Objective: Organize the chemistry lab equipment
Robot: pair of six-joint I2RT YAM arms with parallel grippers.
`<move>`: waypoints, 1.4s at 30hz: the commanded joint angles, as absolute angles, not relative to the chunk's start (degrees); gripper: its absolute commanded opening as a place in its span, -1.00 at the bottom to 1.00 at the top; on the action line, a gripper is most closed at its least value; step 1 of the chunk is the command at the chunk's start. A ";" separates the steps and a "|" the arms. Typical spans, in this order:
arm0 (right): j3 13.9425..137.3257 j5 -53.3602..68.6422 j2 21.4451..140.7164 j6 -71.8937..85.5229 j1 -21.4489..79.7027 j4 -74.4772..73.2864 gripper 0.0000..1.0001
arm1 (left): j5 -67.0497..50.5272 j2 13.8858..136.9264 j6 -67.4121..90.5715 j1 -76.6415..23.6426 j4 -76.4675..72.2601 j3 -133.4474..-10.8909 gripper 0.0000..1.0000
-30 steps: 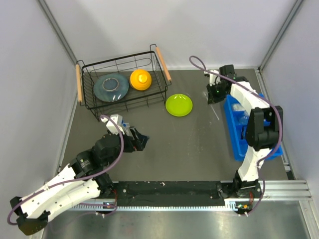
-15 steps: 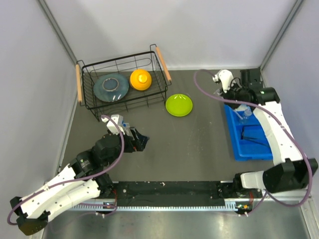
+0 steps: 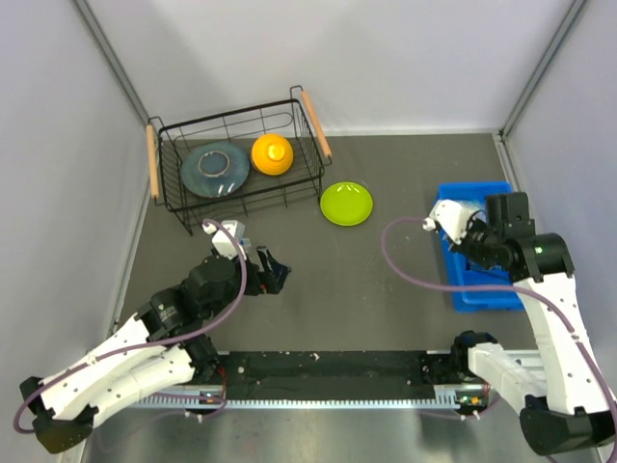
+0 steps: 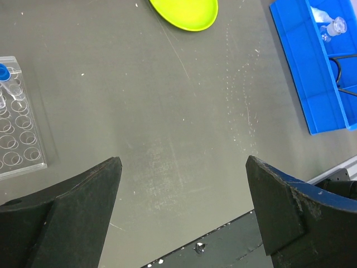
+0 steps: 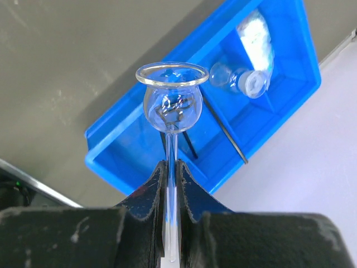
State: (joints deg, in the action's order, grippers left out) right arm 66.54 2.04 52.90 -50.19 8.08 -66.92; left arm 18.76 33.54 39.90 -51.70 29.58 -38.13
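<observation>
My right gripper point(image 5: 172, 163) is shut on the stem of a thin glass rod point(image 5: 170, 142) that ends in a round clear cup. It hangs above the blue tray point(image 5: 128, 151). In that tray lie a crinkly clear packet point(image 5: 255, 40), a small clear glass piece point(image 5: 239, 79) and a black metal stand with thin legs. In the top view the right gripper point(image 3: 461, 231) is over the tray's point(image 3: 482, 292) left part. My left gripper point(image 4: 183, 162) stands open above bare table. The clear tube rack point(image 4: 17, 131) with a blue-capped test tube point(image 4: 3, 71) lies to its left.
A lime-green plate point(image 3: 346, 204) lies mid-table at the back. A black wire basket point(image 3: 183, 198) at the back left holds a grey plate point(image 3: 214, 169) and an orange bowl point(image 3: 272, 153). Side walls stand close on both sides.
The right arm has swung from the back of the table toward the near side, carrying the glass rod over the blue tray. The left arm has barely shifted.
</observation>
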 commanded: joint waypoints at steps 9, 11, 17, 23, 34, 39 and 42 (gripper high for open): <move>54.68 -10.37 36.75 -62.66 6.24 -77.08 -0.94 | 17.40 34.72 38.67 -51.42 30.59 -40.52 0.98; 52.83 -11.59 35.69 -64.50 5.72 -77.60 -0.94 | 17.49 34.80 38.50 -51.42 30.67 -40.34 0.98; 50.28 -12.22 35.42 -69.59 2.55 -79.45 -0.93 | 17.32 35.07 37.97 -51.42 30.24 -39.73 0.98; 49.57 -12.83 40.33 -74.00 0.27 -76.65 -0.92 | 16.44 34.81 37.62 -51.42 28.66 -38.50 0.98; 49.22 -12.30 51.41 -79.98 -2.46 -72.07 -0.89 | 16.70 32.87 38.06 -51.42 27.69 -36.39 0.98; 49.04 -11.87 56.68 -80.07 -2.46 -69.53 -0.87 | 16.87 32.96 37.97 -51.42 27.77 -36.47 0.98; 49.22 -11.34 59.76 -79.19 -2.46 -68.30 -0.86 | 16.96 33.13 37.79 -51.42 27.86 -36.56 0.98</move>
